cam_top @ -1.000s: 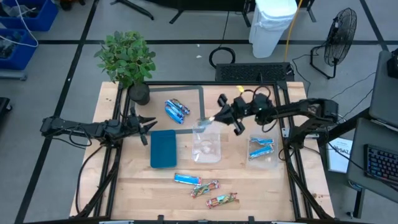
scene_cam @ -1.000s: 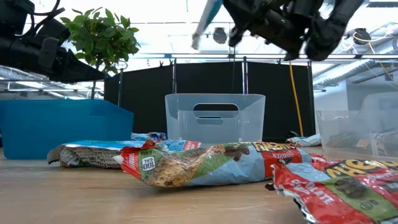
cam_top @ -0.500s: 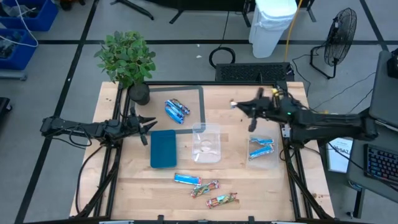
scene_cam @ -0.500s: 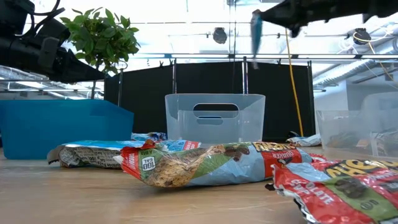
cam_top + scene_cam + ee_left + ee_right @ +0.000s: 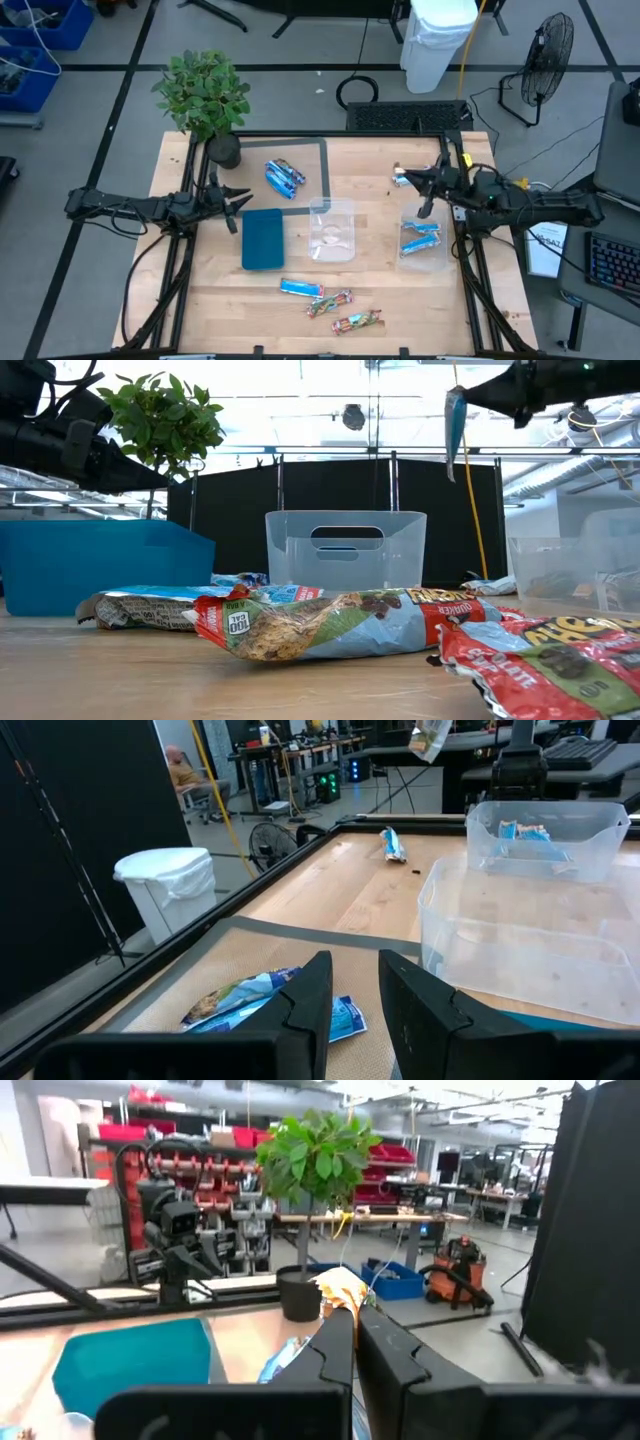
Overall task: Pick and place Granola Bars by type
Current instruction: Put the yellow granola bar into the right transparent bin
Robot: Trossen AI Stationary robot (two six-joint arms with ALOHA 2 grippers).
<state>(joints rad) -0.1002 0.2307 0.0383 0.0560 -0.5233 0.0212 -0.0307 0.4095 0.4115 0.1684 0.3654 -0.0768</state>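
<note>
Nearest the surface's front edge [image 5: 200, 320] lie three granola bars, a light blue one [image 5: 300, 289] and two multicoloured ones [image 5: 345, 322], with the teal tray [image 5: 262, 239] and an empty clear tub [image 5: 332, 230] behind them. Above the right-hand tub [image 5: 421, 243], which holds light blue bars, the right end effector [image 5: 408, 178] hangs pressed together on a pale-wrapped bar [image 5: 455, 417]. Farther back, darker blue bars [image 5: 283, 176] lie near the potted plant [image 5: 205, 95], while the left end effector [image 5: 238, 204] waits beside the tray, fingers slightly parted, holding nothing.

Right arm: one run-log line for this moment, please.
right tool: shut on light blue bar, in the air near right tub | left tool: idle beside teal tray
</note>
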